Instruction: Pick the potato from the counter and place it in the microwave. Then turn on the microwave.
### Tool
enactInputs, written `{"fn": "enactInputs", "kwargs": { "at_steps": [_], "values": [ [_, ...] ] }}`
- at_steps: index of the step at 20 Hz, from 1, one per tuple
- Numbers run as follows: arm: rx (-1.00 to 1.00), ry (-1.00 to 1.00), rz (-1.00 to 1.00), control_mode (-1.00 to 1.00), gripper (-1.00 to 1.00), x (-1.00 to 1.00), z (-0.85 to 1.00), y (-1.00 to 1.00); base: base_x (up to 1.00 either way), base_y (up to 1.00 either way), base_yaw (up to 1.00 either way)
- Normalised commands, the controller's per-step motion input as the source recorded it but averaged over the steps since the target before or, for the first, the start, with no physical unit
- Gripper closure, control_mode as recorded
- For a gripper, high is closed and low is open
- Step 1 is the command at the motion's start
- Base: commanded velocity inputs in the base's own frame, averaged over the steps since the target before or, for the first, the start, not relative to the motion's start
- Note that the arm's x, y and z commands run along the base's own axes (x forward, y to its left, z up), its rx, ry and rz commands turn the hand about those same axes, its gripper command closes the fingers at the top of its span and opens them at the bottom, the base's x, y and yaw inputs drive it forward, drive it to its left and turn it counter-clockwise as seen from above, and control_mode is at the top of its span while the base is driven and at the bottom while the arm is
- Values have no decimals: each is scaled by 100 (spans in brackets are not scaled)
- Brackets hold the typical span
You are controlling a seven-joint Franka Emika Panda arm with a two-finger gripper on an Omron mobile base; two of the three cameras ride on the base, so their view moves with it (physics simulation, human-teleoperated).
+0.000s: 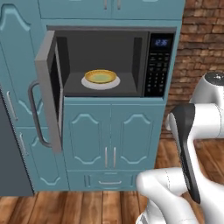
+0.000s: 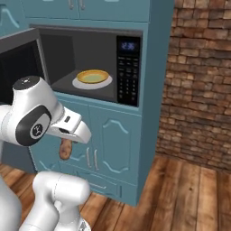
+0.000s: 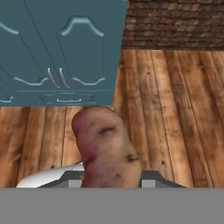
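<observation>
I have the potato (image 3: 106,148) clamped in the gripper (image 3: 107,183), rising straight out between the fingers; in the right base view it hangs below the hand. Beyond the tips lie floorboards (image 3: 175,109), then teal cabinet doors (image 3: 61,48). The left base view adds the microwave (image 1: 109,61) gaping open, a yellow dish (image 1: 100,78) inside.

Microwave (image 2: 85,63) door open, yellow plate (image 2: 92,76) inside, potato (image 2: 66,149) under arm
</observation>
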Motion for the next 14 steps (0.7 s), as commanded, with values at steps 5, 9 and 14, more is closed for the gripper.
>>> {"fn": "enactInputs", "kwargs": {
  "at_steps": [5,9,14],
  "values": [
    [0,0,0,100,100,0,0,0,30,32,-20],
    [0,0,0,100,100,0,0,0,27,40,-21],
    [0,0,0,100,100,0,0,0,27,39,-16]
  ]
}}
